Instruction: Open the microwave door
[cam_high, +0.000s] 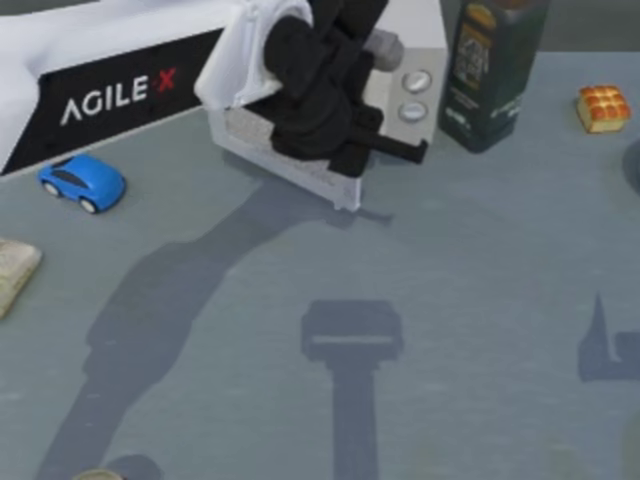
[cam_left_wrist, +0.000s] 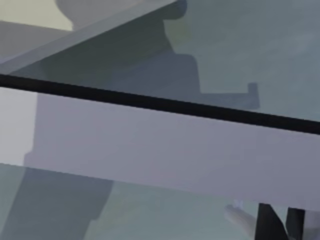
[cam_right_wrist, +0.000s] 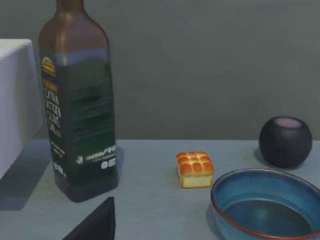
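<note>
My left end effector (cam_high: 405, 150) reached over the boxy light-grey microwave (cam_high: 415, 45) at the far middle of the grey worktop (cam_high: 460, 300), by its flat light-grey speckled door (cam_high: 290, 165), which stood swung partly outward; I could not tell its finger state, and my right end effector was out of sight

Overhead view and the low, level right wrist view share the bottle (cam_high: 492, 75).
</note>
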